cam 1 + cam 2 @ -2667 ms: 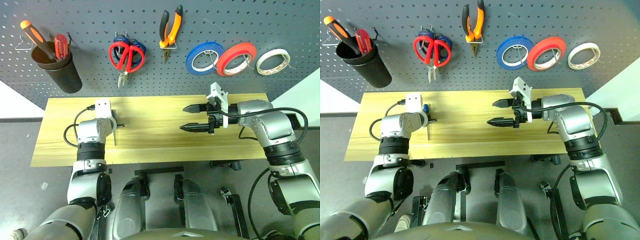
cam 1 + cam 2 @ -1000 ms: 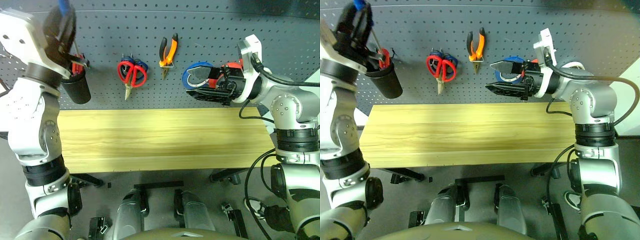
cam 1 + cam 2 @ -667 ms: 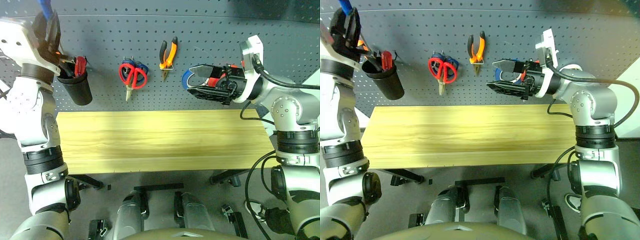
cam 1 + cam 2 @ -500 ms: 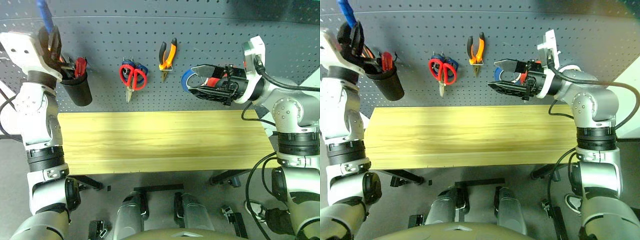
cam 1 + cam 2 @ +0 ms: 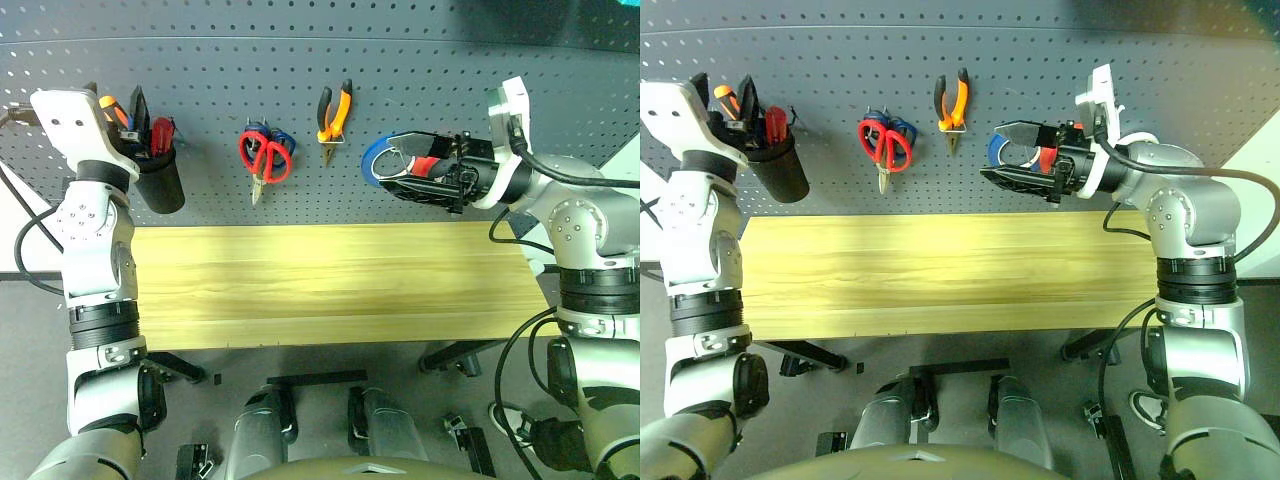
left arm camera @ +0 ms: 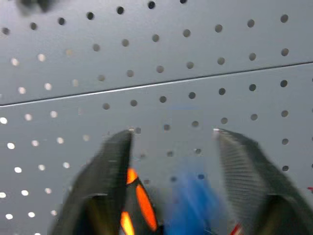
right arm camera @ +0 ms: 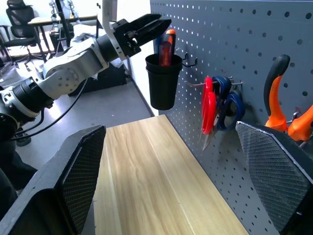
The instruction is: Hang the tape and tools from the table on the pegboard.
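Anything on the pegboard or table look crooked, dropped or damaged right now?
Nothing stands out. The red-handled scissors and pliers hang from hooks on the pegboard, screwdrivers stand in the black cup, and no tool lies on the table.

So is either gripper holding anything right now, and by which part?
Nothing is held. The left gripper stands open over the black cup, the blue-handled screwdriver loose between its fingers. The right gripper is open in front of the pegboard.
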Motion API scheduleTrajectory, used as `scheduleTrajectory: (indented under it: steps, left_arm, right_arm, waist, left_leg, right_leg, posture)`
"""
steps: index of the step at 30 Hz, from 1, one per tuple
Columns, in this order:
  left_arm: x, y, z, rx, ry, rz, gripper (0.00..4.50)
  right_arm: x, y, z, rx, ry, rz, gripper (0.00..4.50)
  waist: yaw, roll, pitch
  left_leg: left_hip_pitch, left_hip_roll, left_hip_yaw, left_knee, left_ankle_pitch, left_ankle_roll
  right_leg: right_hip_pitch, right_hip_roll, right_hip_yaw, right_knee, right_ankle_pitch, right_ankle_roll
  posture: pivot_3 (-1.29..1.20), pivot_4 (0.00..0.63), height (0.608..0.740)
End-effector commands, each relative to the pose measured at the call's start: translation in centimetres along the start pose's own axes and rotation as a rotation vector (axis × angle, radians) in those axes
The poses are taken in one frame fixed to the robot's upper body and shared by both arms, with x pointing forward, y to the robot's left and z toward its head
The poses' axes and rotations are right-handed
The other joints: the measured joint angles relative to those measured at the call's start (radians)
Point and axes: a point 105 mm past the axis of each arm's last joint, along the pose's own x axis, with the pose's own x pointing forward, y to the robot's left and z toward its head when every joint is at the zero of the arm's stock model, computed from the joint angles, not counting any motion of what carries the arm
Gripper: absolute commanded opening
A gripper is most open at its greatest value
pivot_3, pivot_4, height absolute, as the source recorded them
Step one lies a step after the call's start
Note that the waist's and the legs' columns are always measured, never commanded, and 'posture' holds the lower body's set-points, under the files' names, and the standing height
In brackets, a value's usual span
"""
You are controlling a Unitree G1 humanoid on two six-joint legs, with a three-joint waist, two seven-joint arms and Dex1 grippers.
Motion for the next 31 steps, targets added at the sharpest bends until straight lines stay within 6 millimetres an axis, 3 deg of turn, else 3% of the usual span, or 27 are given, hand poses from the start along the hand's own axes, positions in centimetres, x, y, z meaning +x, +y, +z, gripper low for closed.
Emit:
scheduleTrajectory:
  steps: [1,6,11,21,31]
  left_arm:
    - [-0.3,0.9,2.4,0.021,-0.074,-0.018,4.32]
    - [-1.9,0.2,3.3,-0.022,-0.09,-0.179,4.47]
    - [-5.1,-1.5,3.4,-0.048,-0.033,-0.498,4.47]
    - [-13.6,-4.4,-1.4,-0.151,0.242,-1.065,4.47]
    - [-15.3,-3.4,-4.3,-0.147,0.309,-1.217,4.47]
  right_arm:
    - [0.0,0.3,1.4,-0.066,-0.014,0.012,4.5]
    - [0.0,0.4,1.2,-0.042,-0.006,0.036,4.5]
    - [0.0,0.8,0.0,0.003,0.035,0.081,4.5]
    - [0.0,1.5,-4.4,0.088,0.087,0.134,4.5]
    - [-0.5,0.1,-7.9,0.086,0.178,0.178,4.5]
  waist:
    - [0.0,0.0,0.0]
    - [0.0,0.0,-0.001]
    - [0.003,0.001,-0.002]
    - [0.008,0.003,-0.004]
    - [0.004,0.007,-0.013]
  left_leg:
    - [0.0,0.0,0.0,0.0,0.0,0.0]
    - [0.001,0.0,0.0,0.0,0.0,0.0]
    - [0.002,0.0,0.0,0.0,0.0,0.0]
    - [0.004,-0.001,0.0,-0.002,-0.004,0.005]
    - [0.004,-0.001,0.003,-0.004,-0.002,0.001]
  right_leg:
    - [0.0,0.0,0.0,0.0,0.0,0.0]
    - [0.0,0.0,0.0,0.001,0.0,0.0]
    - [0.0,-0.001,0.0,0.002,-0.001,0.0]
    - [-0.001,-0.004,0.001,0.002,-0.004,-0.004]
    - [-0.001,-0.004,0.001,0.002,-0.003,-0.002]
  posture:
    - [-0.05,0.084,0.73]
    - [-0.02,0.092,0.73]
    - [0.0,0.101,0.73]
    - [0.01,0.116,0.73]
    - [0.02,0.06,0.73]
